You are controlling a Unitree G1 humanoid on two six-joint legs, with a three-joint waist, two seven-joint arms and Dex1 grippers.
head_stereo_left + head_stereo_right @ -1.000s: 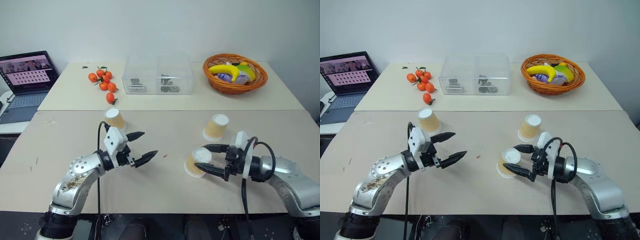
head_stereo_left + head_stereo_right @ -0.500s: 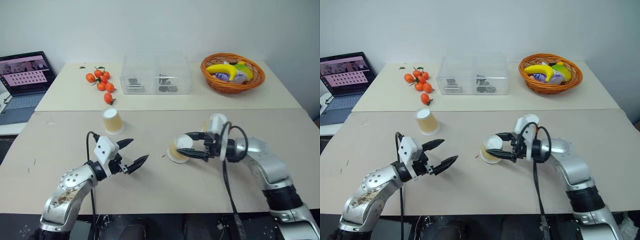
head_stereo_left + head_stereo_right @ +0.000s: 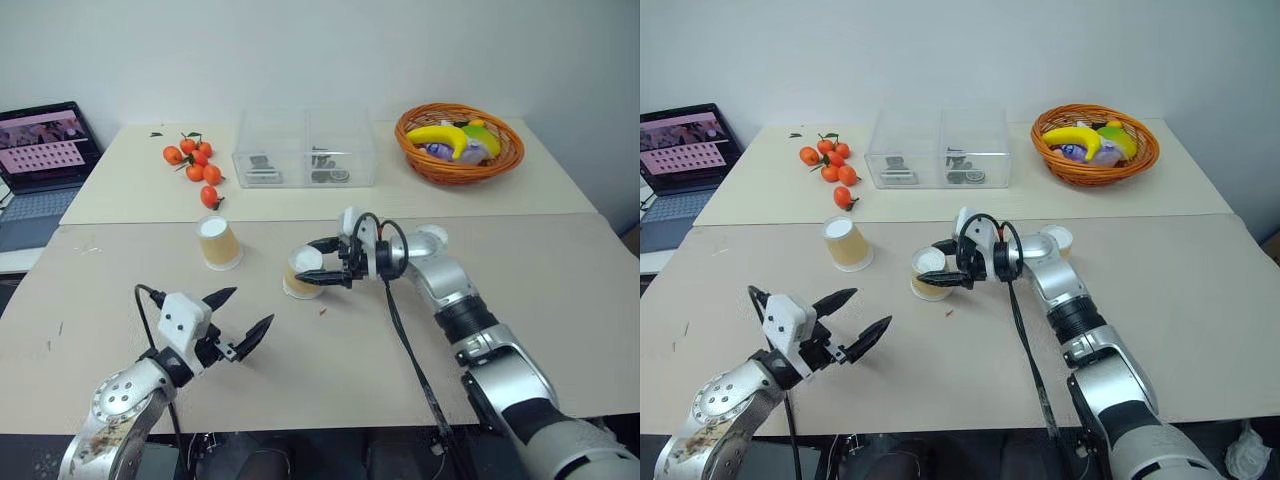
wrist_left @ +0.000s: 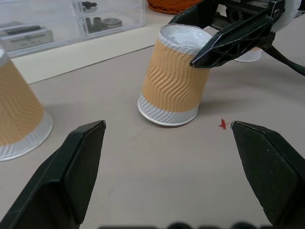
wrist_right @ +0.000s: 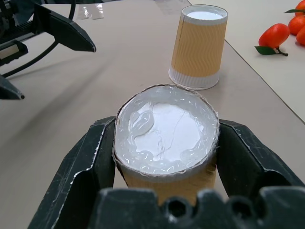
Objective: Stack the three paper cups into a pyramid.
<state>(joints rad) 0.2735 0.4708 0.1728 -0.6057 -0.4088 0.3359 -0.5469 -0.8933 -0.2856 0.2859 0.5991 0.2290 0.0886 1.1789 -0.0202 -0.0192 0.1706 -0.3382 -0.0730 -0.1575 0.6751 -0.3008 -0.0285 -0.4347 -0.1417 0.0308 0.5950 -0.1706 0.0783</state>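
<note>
Three tan paper cups with white ends stand upside down on the table. My right gripper (image 3: 318, 264) is shut on the middle cup (image 3: 301, 274), one black finger on each side near its top. This cup leans slightly, and I cannot tell whether its rim touches the table. A second cup (image 3: 219, 243) stands to its left, apart from it. The third cup (image 3: 1057, 238) is partly hidden behind my right forearm. My left gripper (image 3: 251, 306) is open and holds nothing, low over the table in front of the two left cups. No pyramid stands.
On the far table are several tangerines (image 3: 195, 170), a clear plastic box (image 3: 305, 150) and a wicker basket (image 3: 458, 145) with a banana. A laptop (image 3: 45, 150) sits at the far left. A small red mark (image 3: 321, 311) lies near the held cup.
My right gripper has closed on the cup and carried it left and away from me, toward the left cup. My left arm has drawn back and to the left.
</note>
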